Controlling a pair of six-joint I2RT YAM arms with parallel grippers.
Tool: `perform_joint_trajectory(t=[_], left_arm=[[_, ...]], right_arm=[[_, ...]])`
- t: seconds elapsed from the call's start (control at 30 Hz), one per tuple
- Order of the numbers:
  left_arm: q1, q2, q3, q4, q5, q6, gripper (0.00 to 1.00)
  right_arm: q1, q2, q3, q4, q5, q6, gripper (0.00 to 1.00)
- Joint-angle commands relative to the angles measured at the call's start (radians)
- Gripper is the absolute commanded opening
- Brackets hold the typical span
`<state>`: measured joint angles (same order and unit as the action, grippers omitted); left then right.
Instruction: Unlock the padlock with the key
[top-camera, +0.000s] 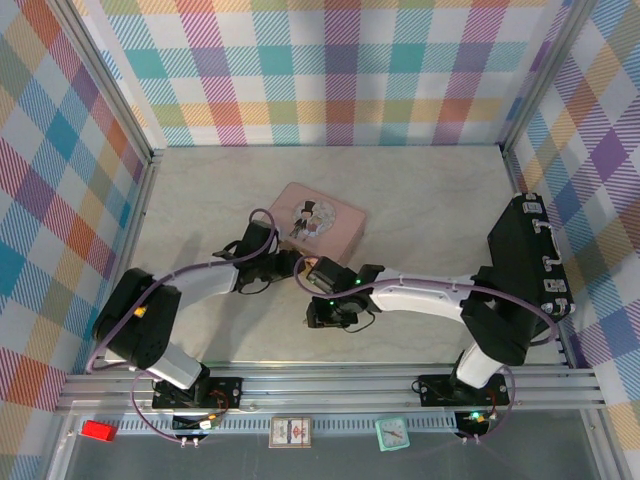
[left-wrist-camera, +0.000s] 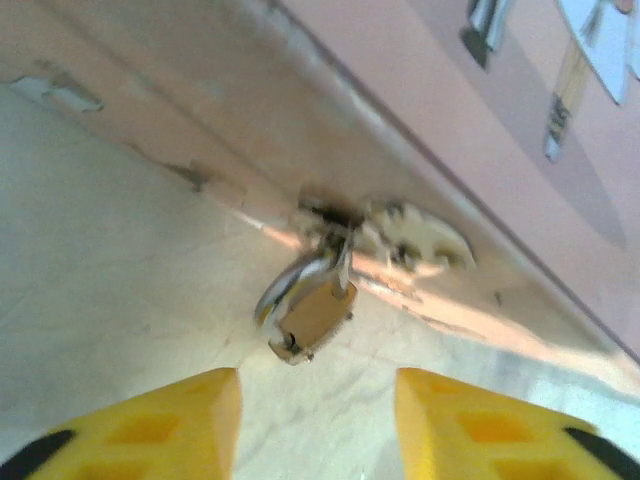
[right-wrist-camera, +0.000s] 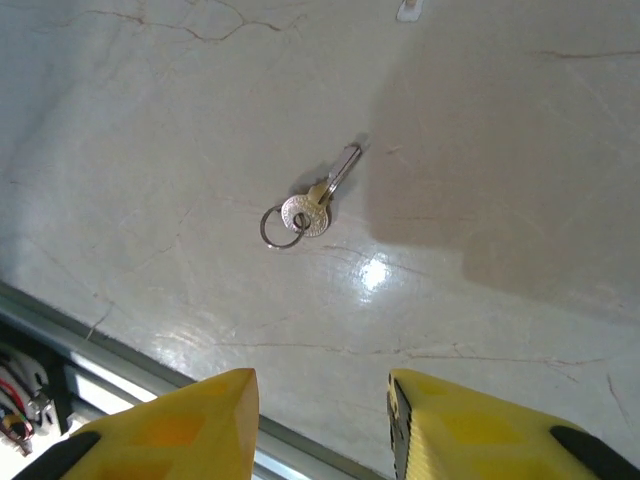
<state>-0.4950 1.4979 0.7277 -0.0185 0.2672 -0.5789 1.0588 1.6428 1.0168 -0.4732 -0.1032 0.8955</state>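
Left fingers (left-wrist-camera: 180, 425): standing apart, holding nothing, hovering just short of the padlock (left-wrist-camera: 312, 318), which is hanging off the side of the pink tin (left-wrist-camera: 480, 120). Right fingers (right-wrist-camera: 190, 425): likewise parted and empty, looking down on the key (right-wrist-camera: 322, 190) (small ring (right-wrist-camera: 278, 227) attached), lying flat on the tabletop (right-wrist-camera: 480, 300). Step in hand, by judgement: fetching the key. The next move is calling for a low, narrow pinch.

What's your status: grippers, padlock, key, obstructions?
Left gripper open, empty; right gripper open, empty. Padlock hanging on pink tin, blurred. Key lying flat on table, not in lock. No obstruction seen.
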Motion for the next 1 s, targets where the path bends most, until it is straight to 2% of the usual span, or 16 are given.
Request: perform_joint_trajectory(t=[0.0, 0.17, 0.33, 0.5, 0.7, 0.97], left_arm=[[0.001, -0.128, -0.037, -0.075, -0.056, 0.029, 0.51], [-0.013, -0.274, -0.054, -0.282, -0.136, 0.076, 0.54], [-0.175, -0.278, 0.023, -0.529, -0.249, 0.104, 0.53], [-0.301, -0.198, 0.093, -0.657, -0.271, 0.158, 0.51], [-0.443, 0.008, 0.231, -0.703, -0.322, 0.215, 0.45], [-0.468, 0.194, 0.340, -0.733, -0.347, 0.237, 0.38]], right_arm=[[0.012, 0.042, 0.060, -0.079, 0.026, -0.016, 0.40], [0.015, 0.033, 0.085, -0.131, 0.129, 0.039, 0.40], [0.013, -0.079, 0.027, -0.146, 0.274, 0.099, 0.42], [0.014, -0.190, -0.048, -0.165, 0.380, 0.170, 0.43], [0.014, -0.296, -0.127, -0.145, 0.429, 0.193, 0.44], [0.014, -0.444, -0.257, -0.112, 0.484, 0.250, 0.44]])
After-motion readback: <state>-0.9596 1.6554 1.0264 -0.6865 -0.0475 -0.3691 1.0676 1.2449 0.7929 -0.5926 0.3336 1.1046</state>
